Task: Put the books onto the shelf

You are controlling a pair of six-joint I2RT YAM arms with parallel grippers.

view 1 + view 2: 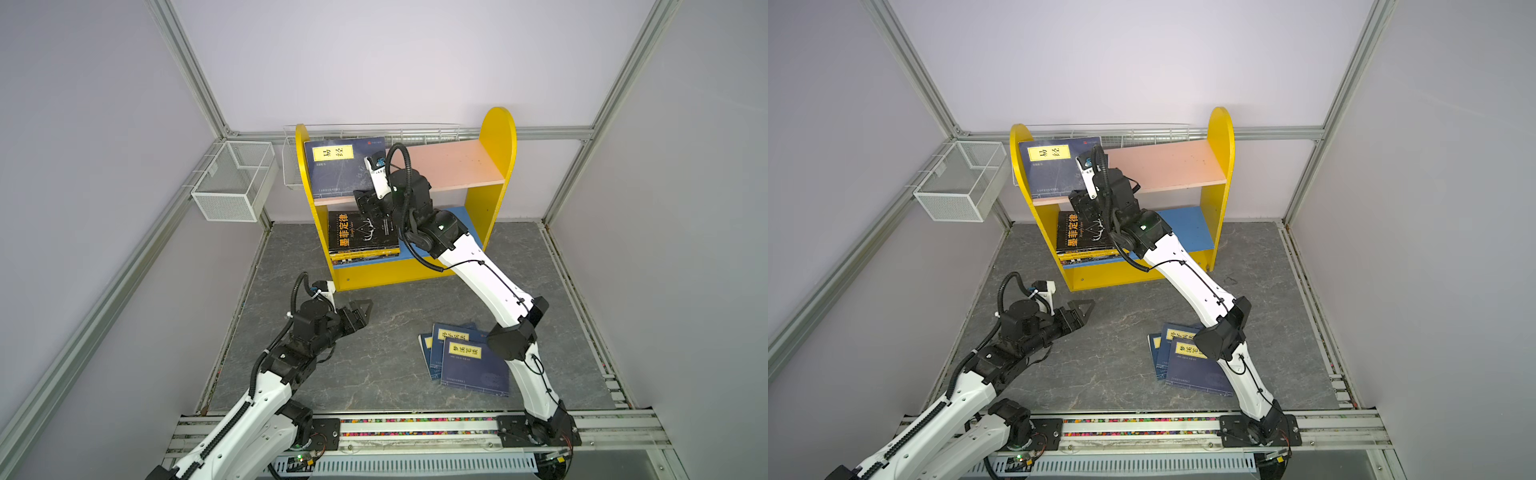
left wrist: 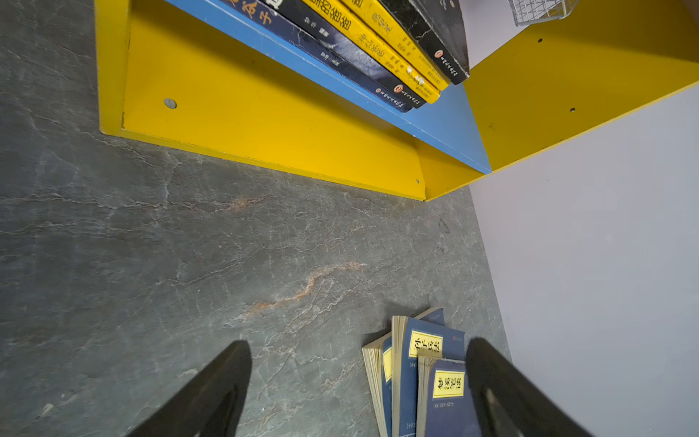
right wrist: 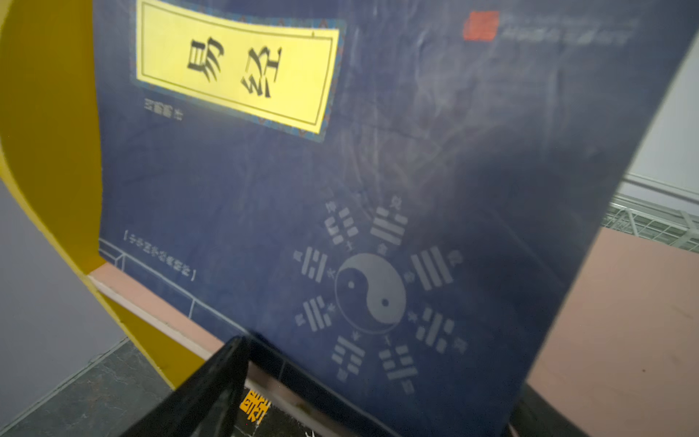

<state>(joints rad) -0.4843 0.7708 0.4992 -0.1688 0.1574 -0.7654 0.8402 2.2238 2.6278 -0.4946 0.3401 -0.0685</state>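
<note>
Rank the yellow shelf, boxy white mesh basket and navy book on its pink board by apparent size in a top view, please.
Largest first:
yellow shelf
white mesh basket
navy book, nearly basket-sized

White mesh basket (image 1: 224, 205), grey marbled tabletop (image 1: 374, 365)

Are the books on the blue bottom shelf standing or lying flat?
Lying flat: the stacked books show piled spines, black book face up.

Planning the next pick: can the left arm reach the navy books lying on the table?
Probably yes: the open left gripper faces the navy books across bare table, nothing between. The right arm's elbow overhangs the pile's right side, so take the near edge.
</note>
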